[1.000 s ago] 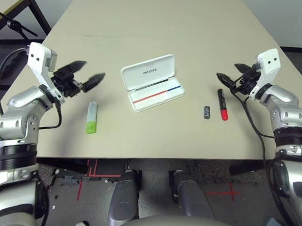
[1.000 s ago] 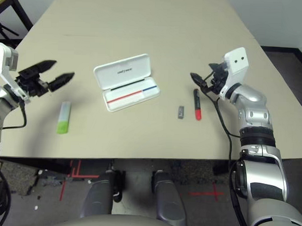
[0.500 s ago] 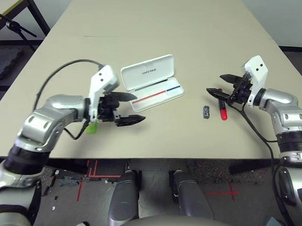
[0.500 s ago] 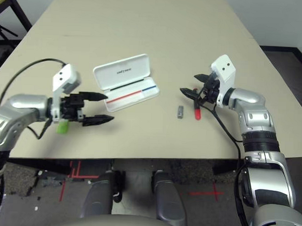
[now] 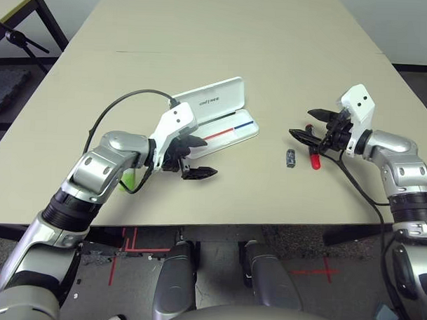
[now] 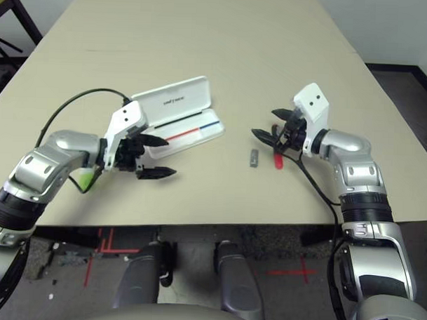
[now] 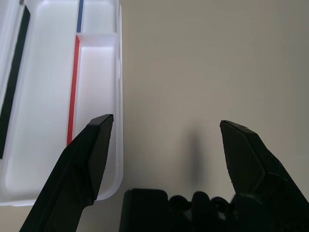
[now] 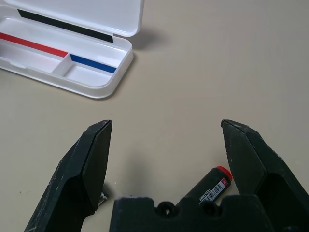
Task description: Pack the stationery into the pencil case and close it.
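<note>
beside the open pencil case [image 5: 241, 133], the left gripper [image 5: 201, 158] has swung in from the left, fingers parted and empty; the right gripper [image 5: 304, 124] (also spread, holding nothing) has lowered over the marker [image 5: 314, 161].

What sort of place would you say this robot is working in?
Probably a robotics lab or workshop: a large bare-topped table carries only an open pencil case and a few small items, red tape marks line the floor, and a second table stands behind.
</note>
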You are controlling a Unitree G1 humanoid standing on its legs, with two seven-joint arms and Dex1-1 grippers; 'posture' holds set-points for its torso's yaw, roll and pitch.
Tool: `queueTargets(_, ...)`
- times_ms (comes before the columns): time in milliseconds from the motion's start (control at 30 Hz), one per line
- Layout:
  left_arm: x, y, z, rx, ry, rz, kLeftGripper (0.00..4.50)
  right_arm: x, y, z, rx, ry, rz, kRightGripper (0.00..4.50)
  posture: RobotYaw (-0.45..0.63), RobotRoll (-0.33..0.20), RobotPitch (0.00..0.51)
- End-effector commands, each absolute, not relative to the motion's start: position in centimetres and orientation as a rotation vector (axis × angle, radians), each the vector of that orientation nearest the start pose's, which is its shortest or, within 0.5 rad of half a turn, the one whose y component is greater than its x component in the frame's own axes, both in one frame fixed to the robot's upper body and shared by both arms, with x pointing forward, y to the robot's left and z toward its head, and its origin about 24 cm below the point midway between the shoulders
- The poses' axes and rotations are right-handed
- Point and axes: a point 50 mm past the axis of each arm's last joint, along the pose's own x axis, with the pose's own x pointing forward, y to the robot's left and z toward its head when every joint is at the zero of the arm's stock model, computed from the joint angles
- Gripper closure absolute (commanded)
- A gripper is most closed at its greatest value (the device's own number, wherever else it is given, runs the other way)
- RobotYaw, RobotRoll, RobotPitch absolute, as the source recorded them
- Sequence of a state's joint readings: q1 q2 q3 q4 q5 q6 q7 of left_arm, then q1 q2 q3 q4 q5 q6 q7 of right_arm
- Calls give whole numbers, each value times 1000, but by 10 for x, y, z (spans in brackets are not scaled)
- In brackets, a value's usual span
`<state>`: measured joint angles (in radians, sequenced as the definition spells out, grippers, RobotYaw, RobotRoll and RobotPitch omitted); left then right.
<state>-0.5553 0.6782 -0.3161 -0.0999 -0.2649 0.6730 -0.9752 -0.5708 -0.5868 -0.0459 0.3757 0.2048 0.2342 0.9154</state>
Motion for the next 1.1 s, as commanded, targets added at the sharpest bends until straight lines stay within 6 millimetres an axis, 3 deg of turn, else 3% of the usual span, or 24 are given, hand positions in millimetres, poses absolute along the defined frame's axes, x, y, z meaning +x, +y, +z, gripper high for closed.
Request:
queueTargets(33,300,146,129,463,466,-1106,29,331,-227,138,-290,148,777,0,-126,0,154)
queueTargets(500,305,147,120,482,533,-1078,23,317,-218,140,-253,172,888,0,-140,0,156)
queueTargets(633,304,147,119,475,551,-1084,971,315,-215,140,-244,172,906,0,-141,0,161)
queueTargets(933,307,149,119,482,541,-1082,4417,298,-206,153,-60,219,1048,0,-140,0,166)
queueTargets(1100,306,151,126,548,508,-1114,4465,284,-204,148,-62,315,1114,0,-138,0,166)
